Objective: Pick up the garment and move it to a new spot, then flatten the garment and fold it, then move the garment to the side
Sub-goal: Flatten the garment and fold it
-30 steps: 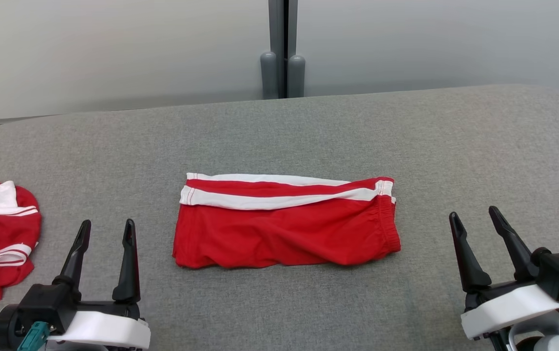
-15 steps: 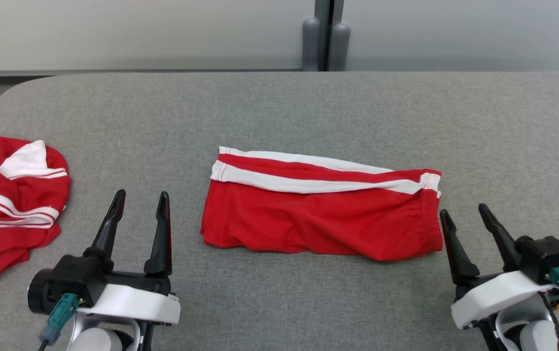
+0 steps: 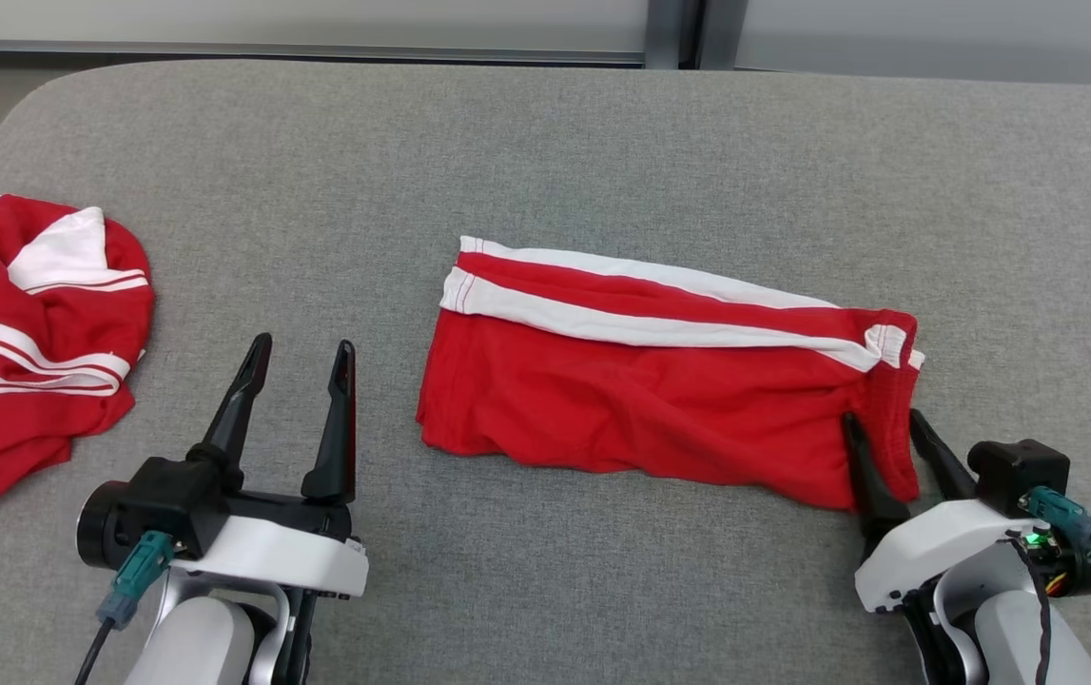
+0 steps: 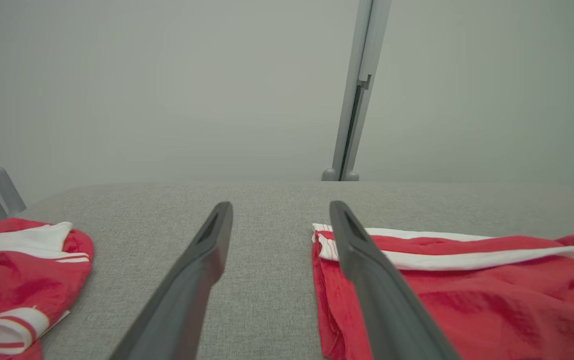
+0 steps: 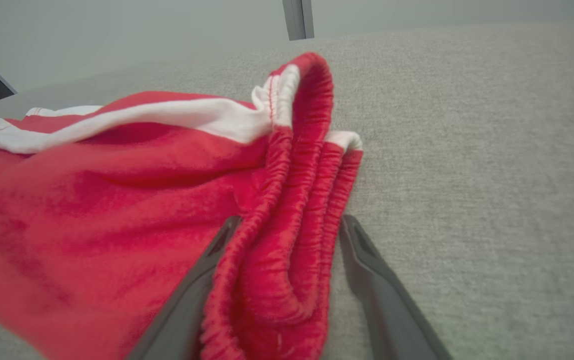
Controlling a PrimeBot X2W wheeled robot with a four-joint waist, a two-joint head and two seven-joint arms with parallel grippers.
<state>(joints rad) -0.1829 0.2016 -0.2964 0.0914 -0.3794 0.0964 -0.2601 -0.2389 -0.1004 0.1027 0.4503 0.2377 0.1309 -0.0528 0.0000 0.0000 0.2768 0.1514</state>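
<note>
Grey tabletop (image 3: 602,143) lying bare beyond the folded red shorts (image 3: 640,400) and to their right, left gripper (image 3: 305,342) standing in the gap to their left — crumpled red garment (image 3: 22,342) crowding farther left.

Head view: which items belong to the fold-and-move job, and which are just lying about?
In the job:
- shorts, folded, centre
- right gripper, open, straddling the waistband
- left gripper, open, off the cloth

Lying about:
- crumpled garment, far left, untouched
</note>
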